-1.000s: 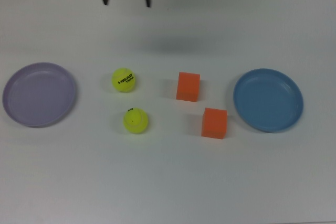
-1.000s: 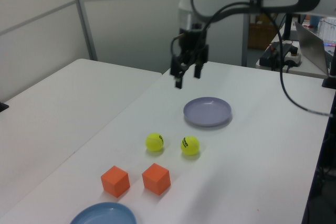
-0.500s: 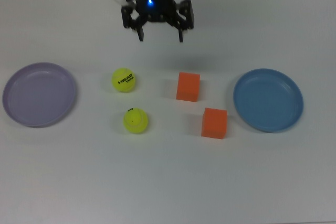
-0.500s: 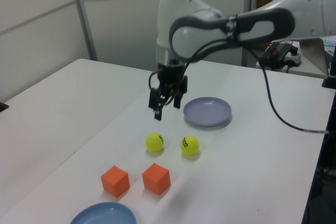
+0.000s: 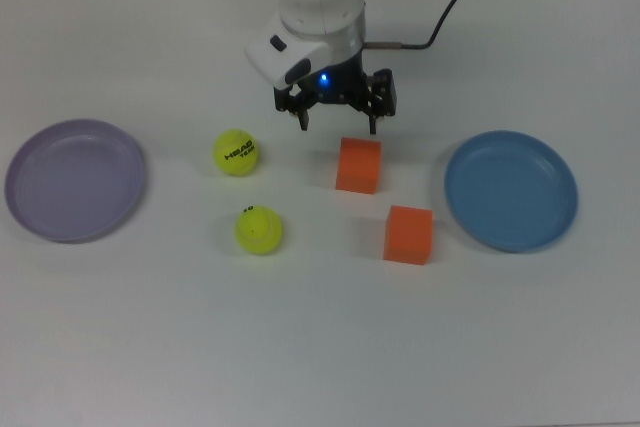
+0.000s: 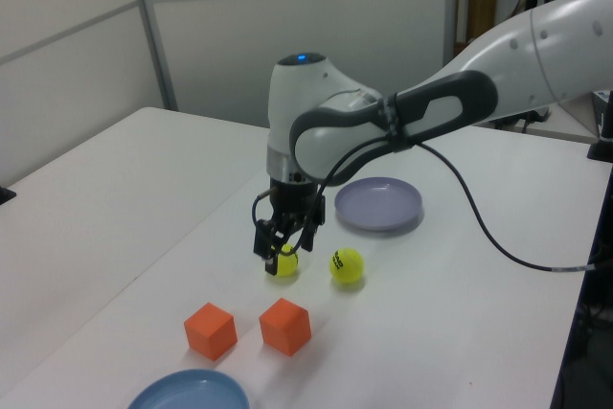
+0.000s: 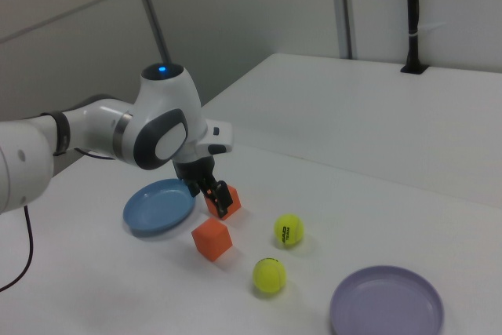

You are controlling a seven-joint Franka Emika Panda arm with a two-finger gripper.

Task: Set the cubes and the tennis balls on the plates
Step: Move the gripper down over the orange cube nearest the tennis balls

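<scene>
White tabletop (image 5: 320,347) carries everything; the gripper (image 5: 338,119) hangs with jaws spread wide just above the upper orange cube (image 5: 358,165) — nothing held. Taking that cube as landmark in the top view: the second cube (image 5: 408,235) sits lower right, the blue plate (image 5: 511,190) farther right, the HEAD ball (image 5: 236,152) left, the other ball (image 5: 259,229) lower left, the lavender plate (image 5: 75,180) far left.

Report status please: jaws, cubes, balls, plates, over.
Gripper jaws open, above far orange cube, empty. Both plates bare. Nothing blocking.
</scene>
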